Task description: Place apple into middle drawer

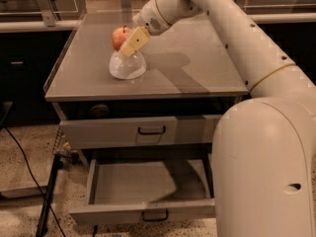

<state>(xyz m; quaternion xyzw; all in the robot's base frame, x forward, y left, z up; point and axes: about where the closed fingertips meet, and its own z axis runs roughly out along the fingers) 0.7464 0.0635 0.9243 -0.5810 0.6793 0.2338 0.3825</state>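
Cabinet top near left edge: tool at apple, grip unclear; middle drawer open below.

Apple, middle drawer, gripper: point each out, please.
apple point(118, 37): camera view, red skin left of the gripper.
middle drawer point(113, 215): camera view, front panel of the pulled-out drawer.
gripper point(129, 47): camera view, cream tip, above the tabletop point(197, 68) beside the apple.
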